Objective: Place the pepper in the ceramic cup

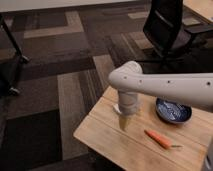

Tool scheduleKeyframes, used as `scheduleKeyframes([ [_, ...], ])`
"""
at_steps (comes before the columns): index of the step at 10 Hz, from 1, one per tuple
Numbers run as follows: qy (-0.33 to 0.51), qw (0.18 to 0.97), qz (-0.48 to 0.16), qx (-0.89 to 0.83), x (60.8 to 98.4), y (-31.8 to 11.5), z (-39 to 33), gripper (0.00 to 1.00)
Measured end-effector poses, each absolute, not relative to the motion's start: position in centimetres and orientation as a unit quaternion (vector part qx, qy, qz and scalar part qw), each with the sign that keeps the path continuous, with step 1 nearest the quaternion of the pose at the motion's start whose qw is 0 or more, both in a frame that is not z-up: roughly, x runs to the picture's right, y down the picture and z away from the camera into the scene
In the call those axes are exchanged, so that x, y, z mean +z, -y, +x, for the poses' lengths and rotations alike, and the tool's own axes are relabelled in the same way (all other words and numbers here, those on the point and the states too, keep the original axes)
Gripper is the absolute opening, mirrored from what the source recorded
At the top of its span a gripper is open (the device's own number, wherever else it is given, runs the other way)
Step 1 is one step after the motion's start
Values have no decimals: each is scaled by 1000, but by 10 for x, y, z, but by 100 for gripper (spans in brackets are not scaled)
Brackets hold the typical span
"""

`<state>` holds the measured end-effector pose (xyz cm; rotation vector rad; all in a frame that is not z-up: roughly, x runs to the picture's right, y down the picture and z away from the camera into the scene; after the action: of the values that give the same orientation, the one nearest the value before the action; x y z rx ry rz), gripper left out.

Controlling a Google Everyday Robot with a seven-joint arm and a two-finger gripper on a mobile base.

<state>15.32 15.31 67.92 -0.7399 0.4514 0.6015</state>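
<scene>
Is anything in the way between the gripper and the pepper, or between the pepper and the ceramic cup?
Nothing visible. The gripper hangs over the table left of the pepper, bare wood between them; only bare wood separates the pepper from the ceramic cup.

One gripper [125, 121] is counted, held low over the one wooden table [100, 134]. One pepper [159, 139] is seen near the gripper, to its right in the view, and one ceramic cup [173, 111] further right. One white block [117, 108] is part hidden just behind the gripper. One black office chair [165, 27] is counted well behind it
</scene>
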Motion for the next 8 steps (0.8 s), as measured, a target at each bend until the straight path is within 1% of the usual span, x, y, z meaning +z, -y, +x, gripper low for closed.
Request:
scheduleKeyframes([
  [2, -193, 880, -345, 262, 683, -153, 190, 65],
  [4, -180, 886, -338, 261, 688, -150, 203, 65],
  [8, -179, 886, -339, 260, 688, -150, 201, 65],
])
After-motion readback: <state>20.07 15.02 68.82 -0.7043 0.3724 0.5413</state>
